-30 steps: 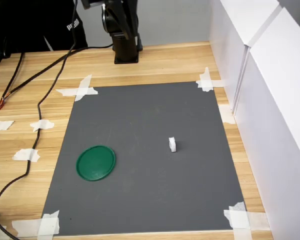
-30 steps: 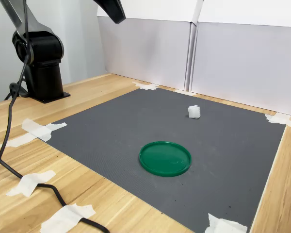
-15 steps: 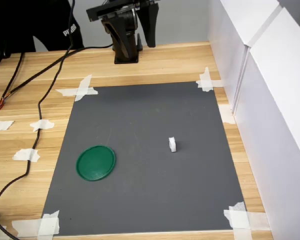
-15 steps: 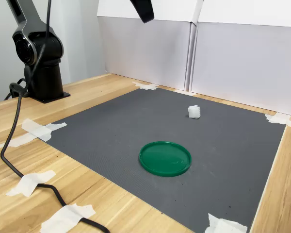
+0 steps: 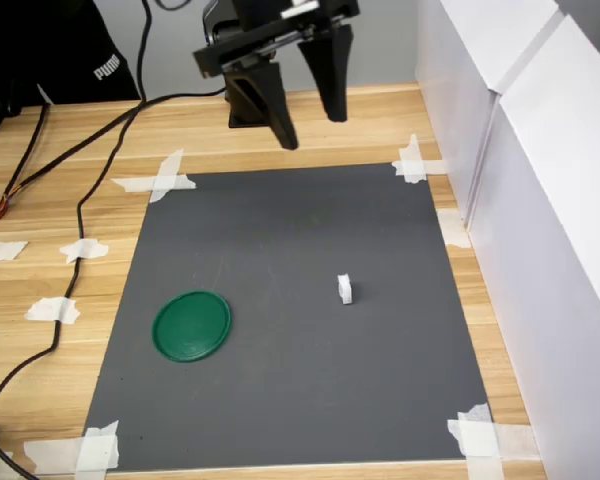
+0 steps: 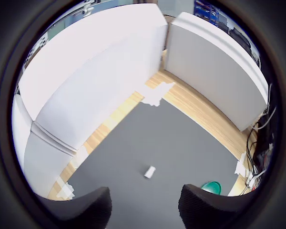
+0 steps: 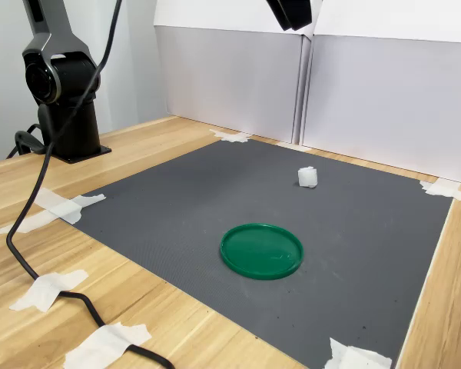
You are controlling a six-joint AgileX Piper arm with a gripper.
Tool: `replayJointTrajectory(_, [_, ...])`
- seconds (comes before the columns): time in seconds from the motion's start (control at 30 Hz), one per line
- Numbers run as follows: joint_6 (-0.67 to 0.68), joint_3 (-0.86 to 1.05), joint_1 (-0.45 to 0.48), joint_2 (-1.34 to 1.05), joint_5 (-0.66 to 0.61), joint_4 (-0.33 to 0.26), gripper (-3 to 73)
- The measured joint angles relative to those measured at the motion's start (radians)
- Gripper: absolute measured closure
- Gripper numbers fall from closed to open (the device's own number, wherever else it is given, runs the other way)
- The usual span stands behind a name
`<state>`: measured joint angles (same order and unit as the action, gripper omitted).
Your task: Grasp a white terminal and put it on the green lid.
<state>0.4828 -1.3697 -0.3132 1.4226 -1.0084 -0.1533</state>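
The white terminal [image 5: 345, 289] lies on the grey mat [image 5: 280, 230], right of centre in the first exterior view, with nothing touching it. The green lid [image 5: 191, 325] rests flat on the mat toward the first exterior view's left. My gripper [image 5: 313, 131] hangs open and empty, high over the mat's far edge, well apart from both. In the wrist view the terminal [image 6: 149, 171] shows between and beyond the two fingertips [image 6: 88, 209], with the lid [image 6: 211, 187] off to one side. In the second exterior view the terminal [image 7: 307, 177] sits behind the lid [image 7: 261, 250]; only a finger [image 7: 290, 14] shows at the top.
White panel walls [image 5: 540, 200] close off the first exterior view's right side. The arm's black base [image 7: 65, 100] stands beyond the mat. Black cables [image 5: 80, 200] trail over the wood on the first exterior view's left. White tape pieces [image 5: 160, 178] hold the mat's corners.
The gripper has swung out from near the base toward the mat and the white walls, and is now lower in the first exterior view. Terminal and lid have not moved.
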Motion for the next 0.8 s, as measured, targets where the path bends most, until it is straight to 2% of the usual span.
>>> replayJointTrajectory(0.17, [-0.085, 0.000, -0.027, 0.060, 0.010, 0.033, 9.4])
replayJointTrajectory(0.4, [-0.103, -0.001, -0.027, 0.149, 0.032, 0.110, 9.1])
replayJointTrajectory(0.7, [-0.103, -0.001, -0.030, 0.205, 0.110, 0.109, 9.2])
replayJointTrajectory(0.8, [-0.107, -0.001, -0.059, 0.217, 0.112, 0.132, 9.2])
